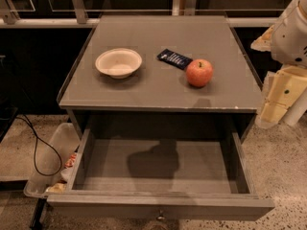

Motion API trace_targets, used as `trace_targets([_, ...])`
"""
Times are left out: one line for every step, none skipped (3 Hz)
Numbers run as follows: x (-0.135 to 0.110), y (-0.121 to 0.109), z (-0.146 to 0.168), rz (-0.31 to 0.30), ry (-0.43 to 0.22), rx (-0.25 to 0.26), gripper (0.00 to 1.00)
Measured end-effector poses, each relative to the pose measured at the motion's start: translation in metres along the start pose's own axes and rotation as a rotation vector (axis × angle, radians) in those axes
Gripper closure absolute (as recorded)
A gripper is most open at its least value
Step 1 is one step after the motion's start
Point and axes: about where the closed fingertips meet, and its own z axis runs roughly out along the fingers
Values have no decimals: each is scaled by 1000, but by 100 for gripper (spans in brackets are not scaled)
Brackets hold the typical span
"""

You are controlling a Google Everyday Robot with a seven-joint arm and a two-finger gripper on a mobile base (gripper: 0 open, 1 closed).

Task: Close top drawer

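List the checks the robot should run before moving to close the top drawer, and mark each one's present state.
1. Top drawer stands pulled out, waiting to be pushed: ok.
2. Nothing lies inside it, only a shadow: ok.
3. Knob on its front is in view: ok.
4. Pincer lined up with the drawer front: not ok; it hangs right of the cabinet, apart from the drawer.
5. Bowl, packet and apple sit back from the cabinet's front edge: ok.

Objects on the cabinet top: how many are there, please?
3: a bowl left, a dark packet centre, an apple beside it. None seem hidden. The gripper hangs right of the cabinet.
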Motion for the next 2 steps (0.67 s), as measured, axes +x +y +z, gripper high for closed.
trace_targets([1, 10, 1, -9, -1, 9, 0])
trace_targets([7, 39, 4, -31, -33, 26, 19])
